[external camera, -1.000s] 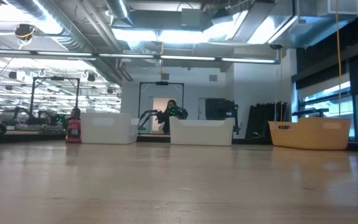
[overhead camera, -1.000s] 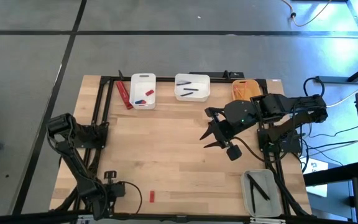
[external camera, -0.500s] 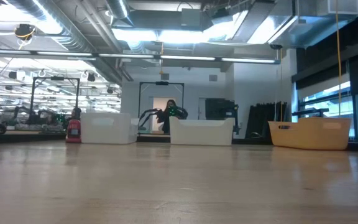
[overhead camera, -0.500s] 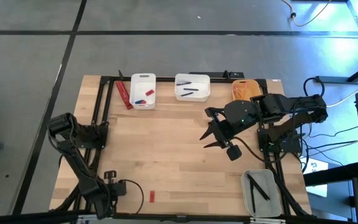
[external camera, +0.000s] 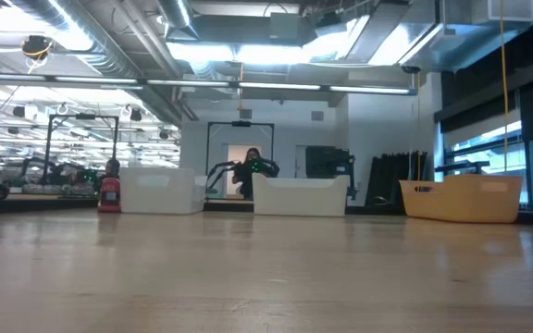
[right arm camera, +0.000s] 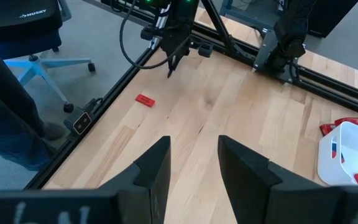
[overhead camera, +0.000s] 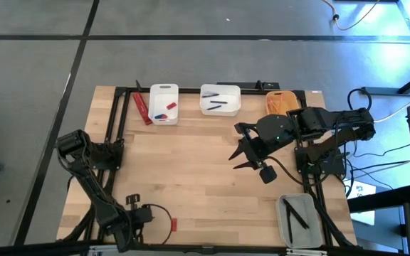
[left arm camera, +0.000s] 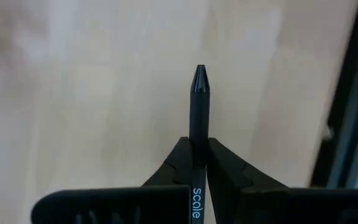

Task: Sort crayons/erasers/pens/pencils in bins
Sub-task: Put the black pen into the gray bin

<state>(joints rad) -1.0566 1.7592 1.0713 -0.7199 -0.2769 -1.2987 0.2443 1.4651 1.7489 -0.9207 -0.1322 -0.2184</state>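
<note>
My left gripper (overhead camera: 142, 215) hovers at the table's near left corner, shut on a slim black pen (left arm camera: 198, 106). The right wrist view shows that pen (right arm camera: 169, 64) pointing down below the gripper. My right gripper (overhead camera: 242, 152) hangs open and empty above the table's right middle. Along the far edge stand the narrow white bin (overhead camera: 164, 104) with red and blue pieces, the wider white bin (overhead camera: 220, 99) with dark pens, and the yellow-orange bin (overhead camera: 280, 102). The translucent grey bin (overhead camera: 297, 220) holds black pens at the near right. No pencils show. My left gripper pinches the pen's barrel (left arm camera: 197, 146) between its two fingertips (left arm camera: 180, 163), with the fingers coming steeply from above. The pen runs along the fingers, and its tapered tip (left arm camera: 199, 73) sticks out past them. It hangs tip down, and appears clear of the table.
A small red eraser (overhead camera: 174, 224) lies on the wood just right of my left gripper, also seen as the red eraser (right arm camera: 145, 100). A red pack (overhead camera: 142, 108) lies beside the narrow white bin. A black frame (overhead camera: 119, 92) runs along the table's edges.
My left gripper has shifted a little toward the table's right along the near edge, closer to the red eraser. My right arm has kept still.
</note>
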